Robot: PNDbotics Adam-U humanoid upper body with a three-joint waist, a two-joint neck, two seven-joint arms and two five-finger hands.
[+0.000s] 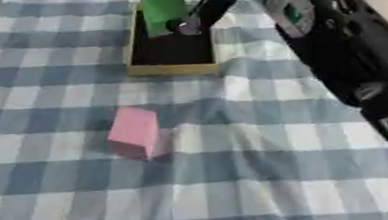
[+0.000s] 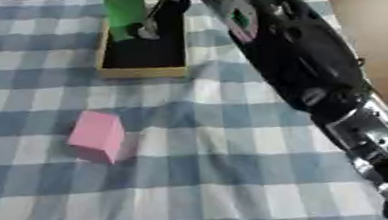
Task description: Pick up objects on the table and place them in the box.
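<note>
Right hand (image 1: 199,12) pinched tall green block (image 1: 163,7) over wooden-rimmed box (image 1: 173,69) at 12 o'clock; release likely next, then pink block (image 1: 134,131).

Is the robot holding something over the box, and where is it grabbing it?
Yes: the right hand holds the green block over the box, gripping its lower right side.

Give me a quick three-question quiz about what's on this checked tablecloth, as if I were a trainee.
1. True or false: the pink block lies inside the box.
2. Which hand holds the green block over the box? A) left B) right
3. Fill in: the box's inside looks ____.

Key: 1. False; it sits on the tablecloth, nearer than the box. 2. B, the right hand. 3. Black.
</note>
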